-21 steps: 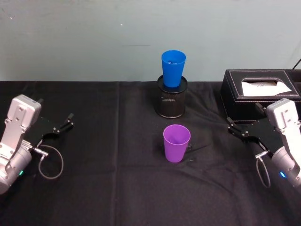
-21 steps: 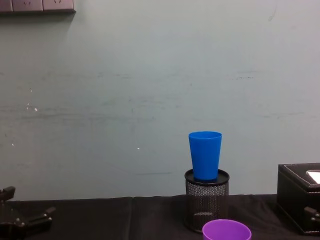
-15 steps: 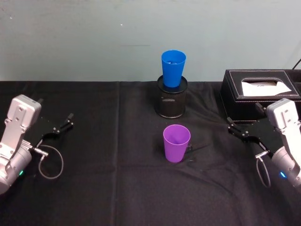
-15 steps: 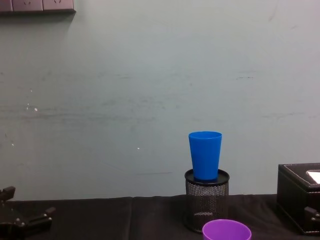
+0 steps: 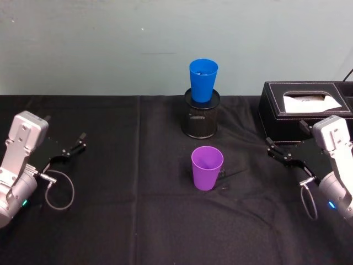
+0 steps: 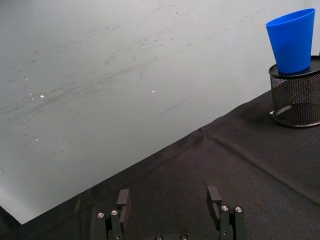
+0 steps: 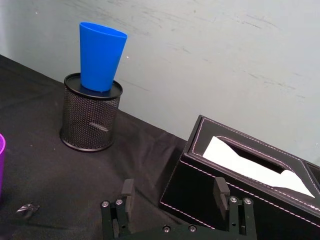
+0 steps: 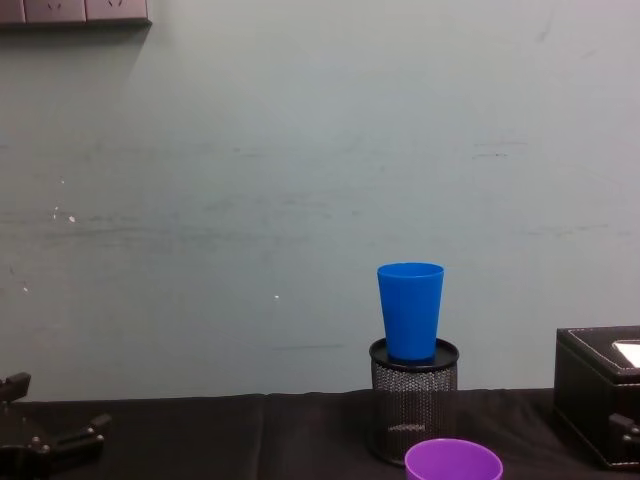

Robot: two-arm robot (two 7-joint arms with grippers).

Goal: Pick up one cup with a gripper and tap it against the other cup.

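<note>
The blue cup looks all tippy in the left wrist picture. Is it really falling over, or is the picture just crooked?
Just crooked: in the left wrist view the blue cup leans, but the back edge of the table slants too; in the chest view it stands straight on the black mesh holder; in the head view it is upright as well.
</note>
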